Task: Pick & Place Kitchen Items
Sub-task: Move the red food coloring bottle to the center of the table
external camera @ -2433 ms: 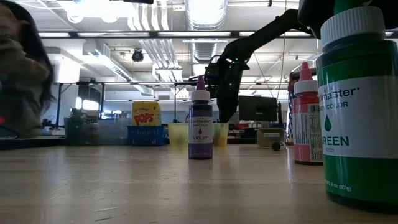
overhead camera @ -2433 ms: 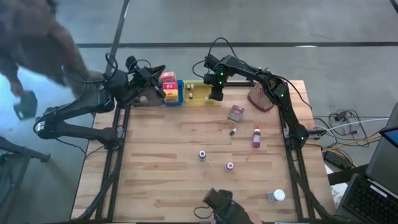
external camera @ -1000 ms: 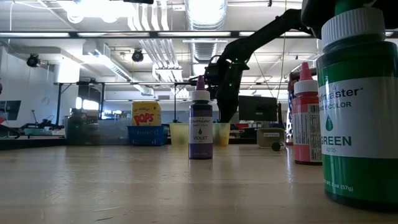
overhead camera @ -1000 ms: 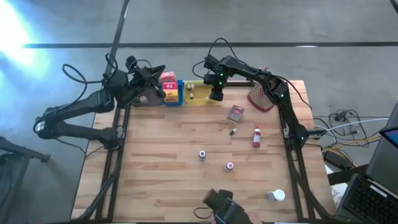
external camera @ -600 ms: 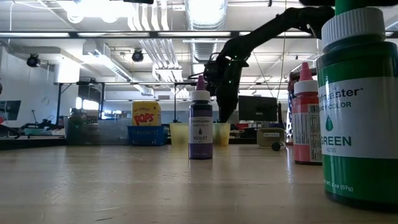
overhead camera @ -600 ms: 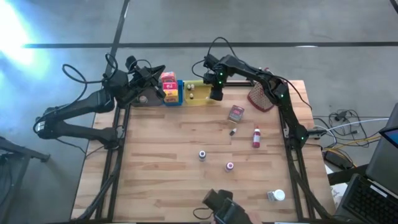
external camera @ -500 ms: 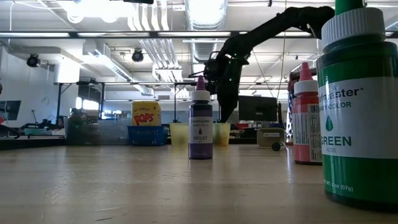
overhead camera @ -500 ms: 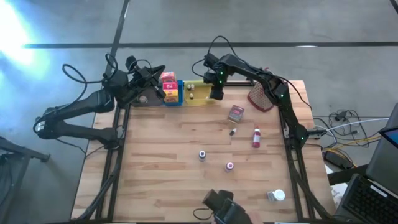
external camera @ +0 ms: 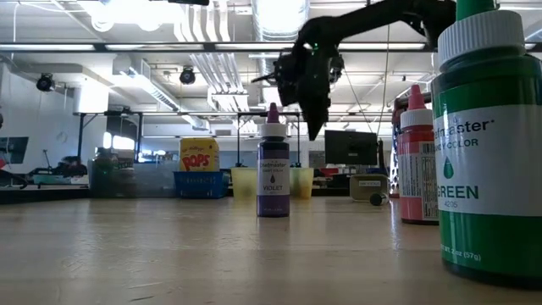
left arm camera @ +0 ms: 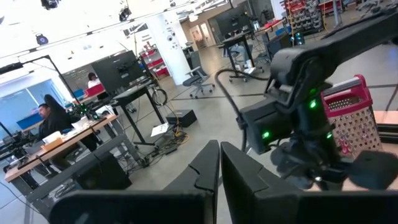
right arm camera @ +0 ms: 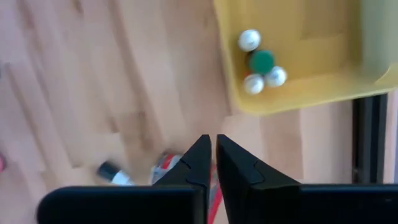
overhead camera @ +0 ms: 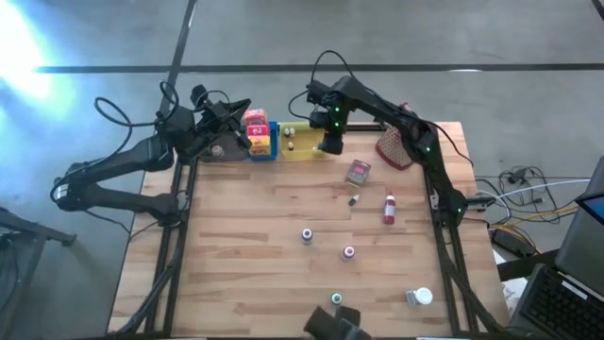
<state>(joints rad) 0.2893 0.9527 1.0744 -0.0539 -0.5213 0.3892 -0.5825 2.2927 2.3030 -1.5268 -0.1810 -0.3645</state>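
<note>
My right gripper [overhead camera: 330, 147] hangs shut and empty above the right end of the yellow tray [overhead camera: 307, 142]; it shows high up in the low view [external camera: 315, 129]. In the right wrist view the tray [right arm camera: 292, 43] holds tiny white-capped and green-capped bottles [right arm camera: 261, 61]. On the wood stand or lie a red box [overhead camera: 358, 171], a small dark item [overhead camera: 354, 200], a red bottle [overhead camera: 389, 210], a violet bottle [overhead camera: 307, 235], a pink-capped bottle [overhead camera: 348, 252], a green-capped bottle [overhead camera: 336, 298] and a white-capped jar [overhead camera: 420, 297]. My left gripper [overhead camera: 243, 138] waits shut by the blue tray [overhead camera: 267, 144].
The red grater lies at the far right. A red and yellow box [overhead camera: 255, 125] stands in the blue tray; a grey tray [overhead camera: 219, 149] lies to its left. A dark tool reaches in at the near edge. Bare wood lies on the left half.
My right gripper has gone up from just above the yellow tray, staying shut and empty. The dark shape at the near edge has drawn back, and the green-capped bottle beside it now shows.
</note>
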